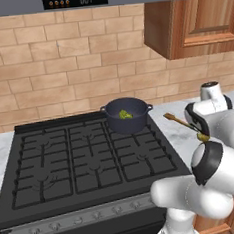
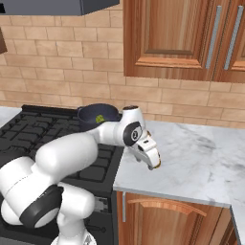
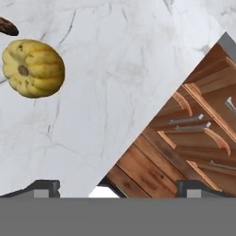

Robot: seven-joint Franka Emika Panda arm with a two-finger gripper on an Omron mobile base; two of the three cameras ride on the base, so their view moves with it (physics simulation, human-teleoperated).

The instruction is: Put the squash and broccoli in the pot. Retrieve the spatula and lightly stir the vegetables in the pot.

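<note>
Squash (image 3: pixel 33 68) on marble counter (image 3: pixel 120 83), broccoli (image 1: pixel 125 114) in pot (image 1: pixel 127 115)

Tan brick wall (image 1: pixel 59 69); wooden cabinets (image 2: pixel 182 38); marble counter (image 2: pixel 201 162).

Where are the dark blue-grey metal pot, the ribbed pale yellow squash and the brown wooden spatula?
Dark blue-grey metal pot (image 1: pixel 134 121): left base view, front wall.
Ribbed pale yellow squash (image 3: pixel 34 68): hand view, middle.
Brown wooden spatula (image 1: pixel 178 121): left base view, handle.

We see a matt dark metal pot (image 1: pixel 127 115), a ribbed, glossy squash (image 3: pixel 33 68), veined marble counter (image 2: pixel 201 158), and wooden cabinets (image 2: pixel 182 38).
</note>
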